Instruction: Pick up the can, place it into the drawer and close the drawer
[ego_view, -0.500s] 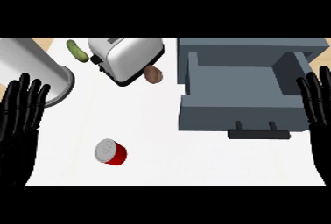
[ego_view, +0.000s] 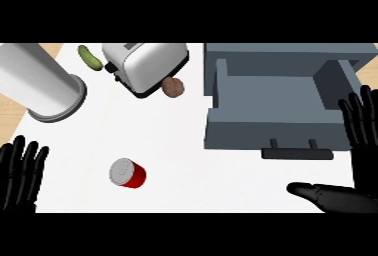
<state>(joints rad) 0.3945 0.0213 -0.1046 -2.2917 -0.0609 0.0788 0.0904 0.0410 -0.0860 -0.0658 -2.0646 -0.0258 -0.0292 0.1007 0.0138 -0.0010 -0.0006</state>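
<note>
Red can (ego_view: 128, 173) is lying untouched on the bench (ego_view: 196, 165) while left hand (ego_view: 21, 175) and right hand (ego_view: 364, 160) are hovering open, empty, the drawer (ego_view: 266, 134) gaping unfilled.

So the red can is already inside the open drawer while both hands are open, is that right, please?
Not quite: the head view shows the red can on the white counter, left of the open drawer, not inside it. The left hand and right hand are indeed open.
</note>
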